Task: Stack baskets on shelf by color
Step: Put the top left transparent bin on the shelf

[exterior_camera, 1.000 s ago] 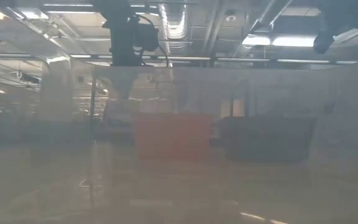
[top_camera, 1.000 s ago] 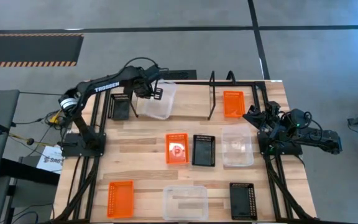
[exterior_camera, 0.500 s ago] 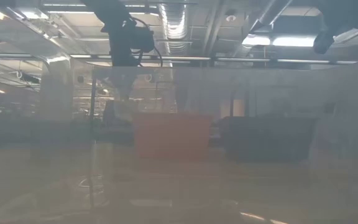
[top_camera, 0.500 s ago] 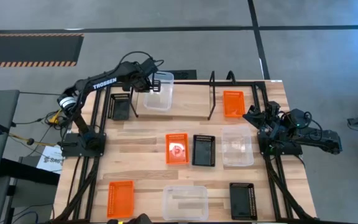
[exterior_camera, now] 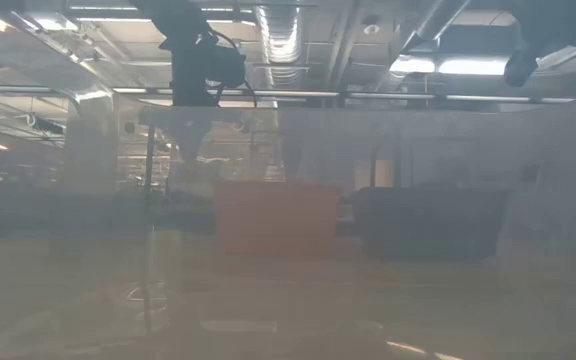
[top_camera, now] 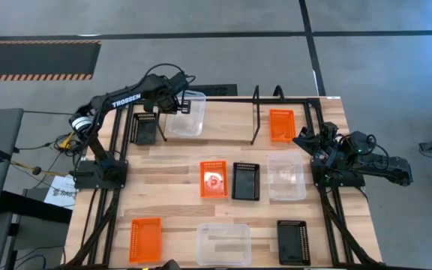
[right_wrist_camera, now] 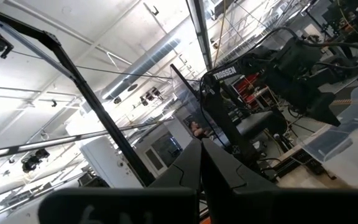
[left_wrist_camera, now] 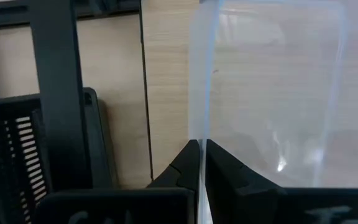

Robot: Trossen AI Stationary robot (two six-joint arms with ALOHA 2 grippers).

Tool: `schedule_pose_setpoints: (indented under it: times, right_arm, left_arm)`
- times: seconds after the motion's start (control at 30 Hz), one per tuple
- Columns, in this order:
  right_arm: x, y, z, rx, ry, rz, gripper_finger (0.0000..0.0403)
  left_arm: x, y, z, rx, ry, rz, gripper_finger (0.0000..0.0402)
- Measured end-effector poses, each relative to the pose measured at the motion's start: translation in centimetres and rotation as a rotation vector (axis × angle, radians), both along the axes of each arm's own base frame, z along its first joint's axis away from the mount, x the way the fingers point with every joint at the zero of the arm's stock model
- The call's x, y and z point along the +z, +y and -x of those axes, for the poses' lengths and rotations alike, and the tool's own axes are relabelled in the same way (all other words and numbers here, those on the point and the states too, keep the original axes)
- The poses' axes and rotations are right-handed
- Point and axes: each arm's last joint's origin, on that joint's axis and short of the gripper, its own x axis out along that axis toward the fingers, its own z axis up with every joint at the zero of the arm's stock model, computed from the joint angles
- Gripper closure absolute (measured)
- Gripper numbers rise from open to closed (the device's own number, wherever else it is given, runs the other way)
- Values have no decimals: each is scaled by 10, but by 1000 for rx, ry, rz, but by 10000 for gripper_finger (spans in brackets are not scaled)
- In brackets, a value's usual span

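The left gripper (top_camera: 180, 105) is clamped on the wall of 1 clear basket (top_camera: 187, 117) over the shelf (top_camera: 227, 120), beside a black basket (top_camera: 144, 128); its long axis runs front-to-back. The right gripper (top_camera: 304, 140), fingers pressed together, waits at the table's right edge.

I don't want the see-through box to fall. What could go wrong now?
The left hand pinches only one thin wall of the clear basket, so the basket might tilt or slip out above the shelf. A black basket sits close beside it, and an upright black wire loop stands on its other side; lowering it crooked could bump either one. The right hand waits at the table's right edge.
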Motion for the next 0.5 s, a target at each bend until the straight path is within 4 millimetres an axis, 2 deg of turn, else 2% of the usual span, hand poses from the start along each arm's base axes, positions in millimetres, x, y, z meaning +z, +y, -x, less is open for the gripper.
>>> schedule_pose_setpoints:
  times: [0.3,0.5]
  right_arm:
    - [0,0,0,13,1,6,370]
    - [0,1,0,24,1,11,370]
  left_arm:
    - [-1,-1,1,1,8,6,401]
    - [-18,-5,5,3,40,53,401]
